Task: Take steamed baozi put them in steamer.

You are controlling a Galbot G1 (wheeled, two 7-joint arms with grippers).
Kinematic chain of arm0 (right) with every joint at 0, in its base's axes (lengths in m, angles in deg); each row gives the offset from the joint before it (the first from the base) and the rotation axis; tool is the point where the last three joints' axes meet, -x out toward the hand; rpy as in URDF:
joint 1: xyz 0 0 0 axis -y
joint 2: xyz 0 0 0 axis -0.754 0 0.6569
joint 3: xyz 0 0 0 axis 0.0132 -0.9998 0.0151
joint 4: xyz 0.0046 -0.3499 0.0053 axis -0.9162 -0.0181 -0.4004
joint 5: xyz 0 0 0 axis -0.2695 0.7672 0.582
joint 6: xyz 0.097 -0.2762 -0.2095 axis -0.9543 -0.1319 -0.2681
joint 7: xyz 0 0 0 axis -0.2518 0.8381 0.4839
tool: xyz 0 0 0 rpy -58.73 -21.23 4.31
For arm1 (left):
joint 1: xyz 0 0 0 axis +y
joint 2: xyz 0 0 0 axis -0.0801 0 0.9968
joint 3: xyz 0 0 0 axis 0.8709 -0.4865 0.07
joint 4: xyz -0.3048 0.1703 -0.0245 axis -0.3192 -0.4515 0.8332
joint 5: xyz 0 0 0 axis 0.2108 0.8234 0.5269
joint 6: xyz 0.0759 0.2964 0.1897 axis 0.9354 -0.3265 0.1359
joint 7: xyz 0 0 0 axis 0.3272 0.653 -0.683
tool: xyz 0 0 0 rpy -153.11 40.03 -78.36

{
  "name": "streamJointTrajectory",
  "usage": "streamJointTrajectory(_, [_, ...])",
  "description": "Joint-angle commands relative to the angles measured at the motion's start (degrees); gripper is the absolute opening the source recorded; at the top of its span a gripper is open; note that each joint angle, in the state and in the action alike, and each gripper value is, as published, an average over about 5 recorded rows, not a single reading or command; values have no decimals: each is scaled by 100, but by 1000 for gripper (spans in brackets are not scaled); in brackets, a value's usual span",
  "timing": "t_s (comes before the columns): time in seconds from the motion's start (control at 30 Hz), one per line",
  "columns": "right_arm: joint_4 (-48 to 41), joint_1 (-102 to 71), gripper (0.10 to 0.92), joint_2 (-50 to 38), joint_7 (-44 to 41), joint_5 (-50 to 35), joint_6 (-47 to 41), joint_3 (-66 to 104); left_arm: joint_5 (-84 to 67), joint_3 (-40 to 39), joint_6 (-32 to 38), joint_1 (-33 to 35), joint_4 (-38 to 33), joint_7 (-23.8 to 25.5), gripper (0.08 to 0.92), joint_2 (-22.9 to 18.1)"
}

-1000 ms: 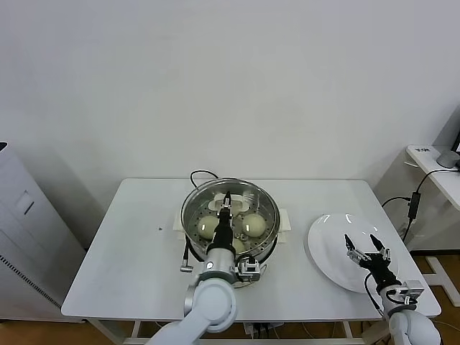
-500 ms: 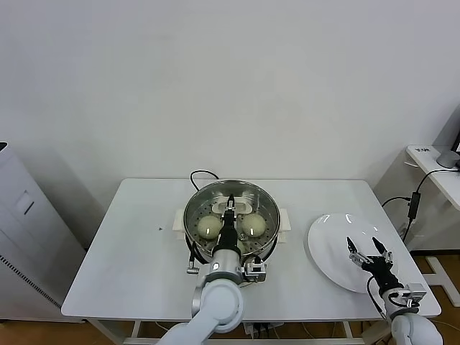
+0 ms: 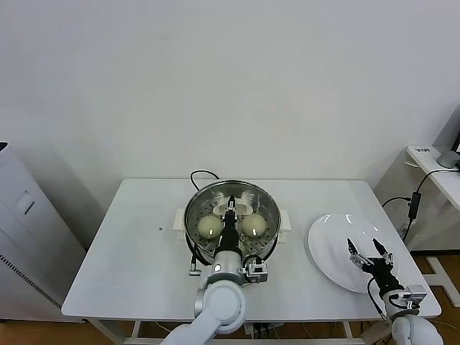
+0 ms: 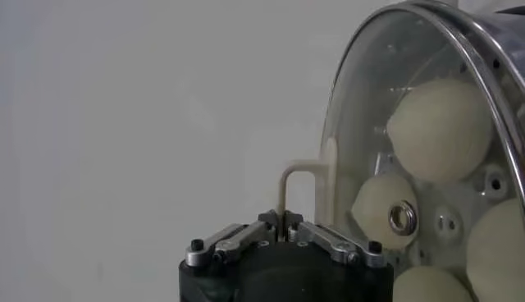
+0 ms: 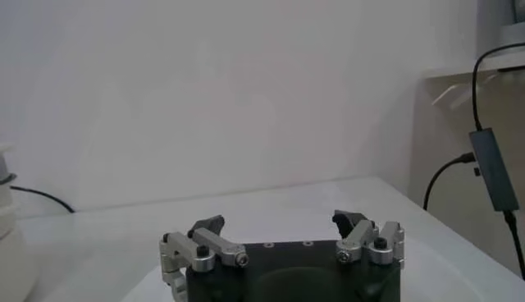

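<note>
The steamer (image 3: 276, 216) stands mid-table on its white base. Two baozi (image 3: 209, 227) (image 3: 253, 225) show in it beside my arm; through the glass, the left wrist view shows several baozi (image 4: 440, 130) on the perforated tray. My left gripper (image 3: 231, 208) is shut on the pale handle (image 4: 289, 176) of the glass lid (image 4: 361, 123), and the lid lies centred over the pot's mouth. The left gripper also shows in its wrist view (image 4: 284, 218). My right gripper (image 3: 368, 253) is open and empty above the white plate (image 3: 329, 233); it shows in its wrist view (image 5: 283, 223) too.
A black cord (image 3: 199, 175) runs from the steamer's back. A side table (image 3: 431, 162) and a hanging cable (image 3: 413, 205) stand off the table's right end. A grey cabinet (image 3: 21, 215) stands at the left.
My left gripper has carried the lid a little to the right, from off-centre to centred over the pot. The right gripper has drifted slightly nearer the table's front edge.
</note>
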Motion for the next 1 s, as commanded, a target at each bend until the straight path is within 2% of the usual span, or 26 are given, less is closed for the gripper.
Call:
streamJointTrajectory(0.03, [1, -8, 823, 8, -10, 2, 10, 13, -54, 21, -280, 68, -42, -93, 264, 24])
streamJointTrajectory(0.13, [-4, -17, 823, 14, -22, 2, 17, 15, -177, 76, -280, 164, -285, -105, 351, 97])
streamJointTrajectory(0.27, [-22, -24, 823, 15, -41, 2, 30, 18, -888, 203, -233, 477, -1248, 60, 463, 363])
streamJointTrajectory(0.43, [-54, -9, 823, -23, -57, -10, 38, 24, -3605, 733, 361, 807, -2518, 599, 611, 735])
streamJointTrajectory(0.53, [-39, 7, 823, -42, -52, -19, 31, 20, -5776, 1187, 855, 670, -2846, 824, 697, 864])
streamJointTrajectory(0.67, [29, -5, 823, -44, -63, -43, 7, -5, -8440, 1923, 1196, 254, -2880, 445, 793, 884])
streamJointTrajectory(0.8, [173, -61, 823, -28, -76, -180, -97, -60, -10942, 2970, 1392, 101, -2869, -403, 820, 839])
streamJointTrajectory(0.9, [366, -125, 823, -32, -30, -256, -176, -137, -11788, 3875, 1371, 311, -2765, -950, 822, 807])
streamJointTrajectory(1.0, [534, -147, 823, -69, 65, -237, -208, -175, -11996, 4672, 1375, 654, -2489, -1253, 823, 844])
